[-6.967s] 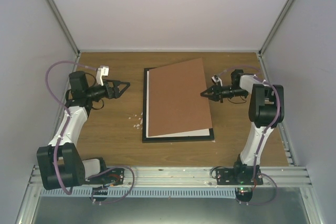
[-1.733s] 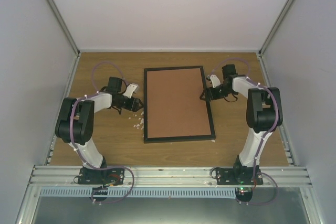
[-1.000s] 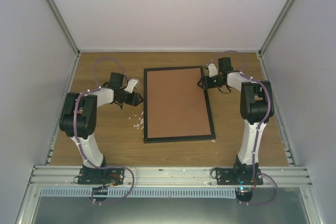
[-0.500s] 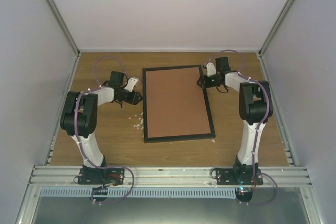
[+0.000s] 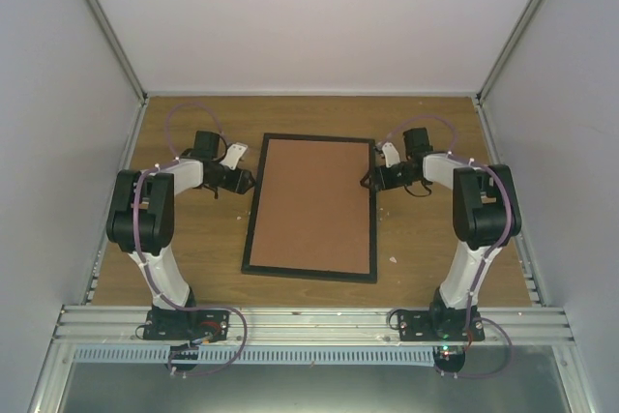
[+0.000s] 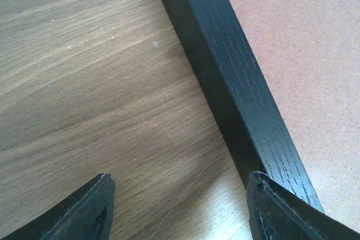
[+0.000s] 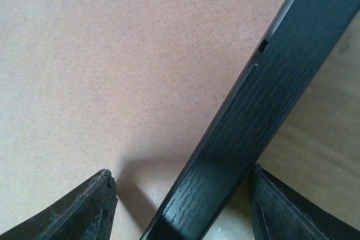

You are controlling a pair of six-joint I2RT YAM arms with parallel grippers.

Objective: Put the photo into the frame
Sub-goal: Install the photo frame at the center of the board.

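The black frame (image 5: 309,275) lies flat mid-table, and the brown backing board (image 5: 311,202) fills it. The photo is hidden. My left gripper (image 5: 248,180) is open at the frame's left rail. In the left wrist view one fingertip (image 6: 270,206) sits against the outer side of the rail (image 6: 236,82), and only bare table lies between the jaws (image 6: 179,175). My right gripper (image 5: 370,179) is open at the right rail. Its jaws (image 7: 181,170) straddle that rail (image 7: 270,94), one finger over the backing board (image 7: 112,54) and the other over the table.
A white crumb (image 5: 394,259) lies on the wood by the frame's near right corner. Grey enclosure walls close in the table on the left, right and back. A metal rail (image 5: 309,321) with both arm bases runs along the near edge.
The frame with its backing board has slid left and toward the near edge, turning slightly. The right gripper came nearer along the right rail. The left gripper shifted a little left with the frame's edge.
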